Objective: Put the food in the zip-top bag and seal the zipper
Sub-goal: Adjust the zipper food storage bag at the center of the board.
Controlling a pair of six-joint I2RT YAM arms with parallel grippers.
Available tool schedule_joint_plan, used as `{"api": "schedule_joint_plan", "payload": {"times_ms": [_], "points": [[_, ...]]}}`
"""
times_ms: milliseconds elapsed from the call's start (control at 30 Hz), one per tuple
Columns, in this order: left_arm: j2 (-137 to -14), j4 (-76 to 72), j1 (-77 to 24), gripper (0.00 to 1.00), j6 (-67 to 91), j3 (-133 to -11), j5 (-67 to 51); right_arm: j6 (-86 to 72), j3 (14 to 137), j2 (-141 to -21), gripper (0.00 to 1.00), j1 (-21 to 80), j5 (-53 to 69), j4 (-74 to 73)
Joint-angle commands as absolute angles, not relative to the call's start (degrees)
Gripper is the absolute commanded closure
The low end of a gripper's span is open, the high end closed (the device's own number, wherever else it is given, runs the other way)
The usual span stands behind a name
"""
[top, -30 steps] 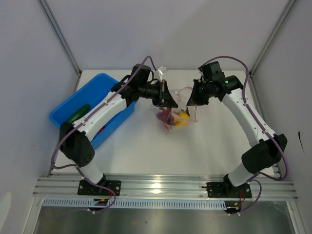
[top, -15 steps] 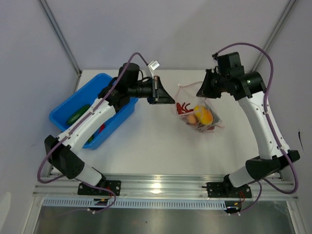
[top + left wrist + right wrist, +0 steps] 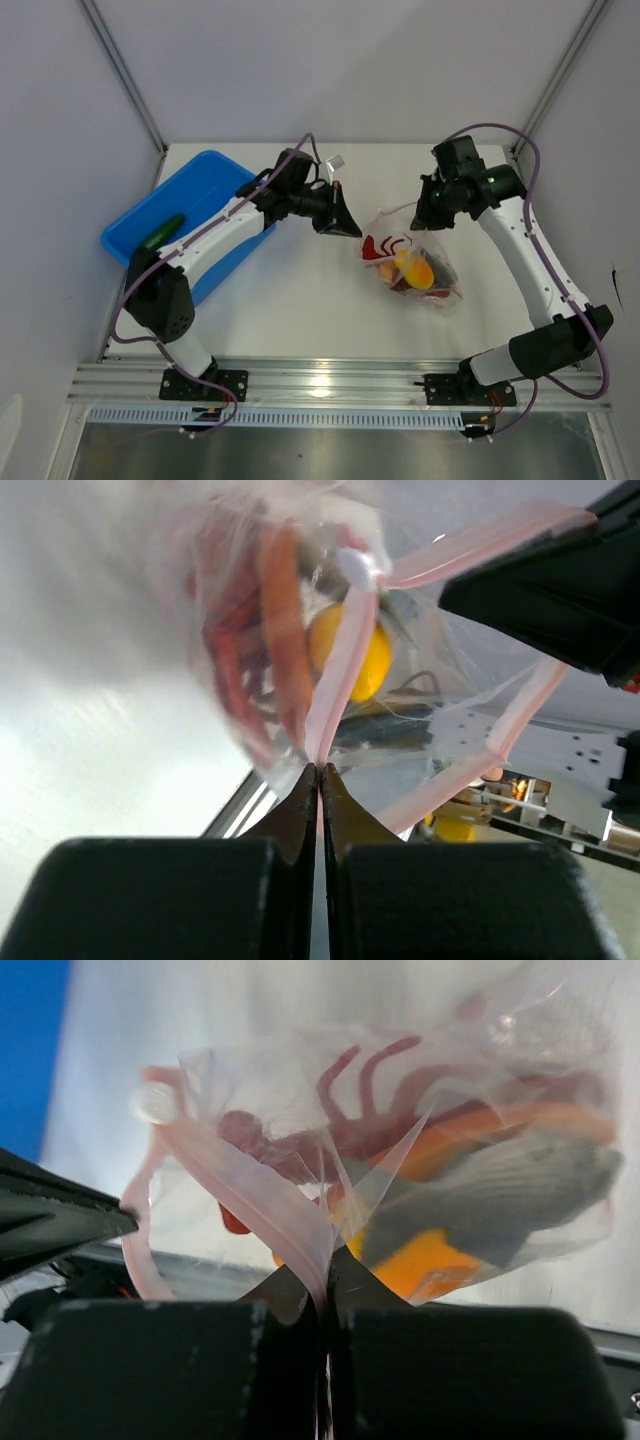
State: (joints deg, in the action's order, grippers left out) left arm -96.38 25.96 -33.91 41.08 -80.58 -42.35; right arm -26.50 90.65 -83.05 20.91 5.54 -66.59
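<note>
Two grippers, each pressed tight on the pink zipper (image 3: 345, 670): left gripper (image 3: 318, 780) on one stretch, right gripper (image 3: 326, 1278) on another, mouth gaping in a loop between. I would draw the strip taut and straight before running a pinch along it. Thin, clear, crinkly bag (image 3: 425, 285), sagging toward the desk (image 3: 290, 300) between the arms. Inside, food (image 3: 405, 268): red lobster (image 3: 350, 1085), grey fish (image 3: 510, 1195), round yellow piece (image 3: 368, 660), all smooth and hard-looking. One green vegetable (image 3: 160, 233) lies in the blue bin (image 3: 205, 180).
</note>
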Motion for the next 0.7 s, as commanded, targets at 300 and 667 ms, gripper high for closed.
{"api": "schedule_joint_plan", "payload": {"times_ms": [300, 667], "points": [[-90.4, 26.5, -33.8, 0.54, 36.7, -86.1, -41.1, -29.2, 93.7, -78.4, 1.00, 21.2, 7.1, -63.8], [-76.7, 33.8, -29.6, 0.01, 29.3, -84.2, -20.6, -27.4, 90.6, -80.4, 1.00, 21.5, 9.6, -61.0]]}}
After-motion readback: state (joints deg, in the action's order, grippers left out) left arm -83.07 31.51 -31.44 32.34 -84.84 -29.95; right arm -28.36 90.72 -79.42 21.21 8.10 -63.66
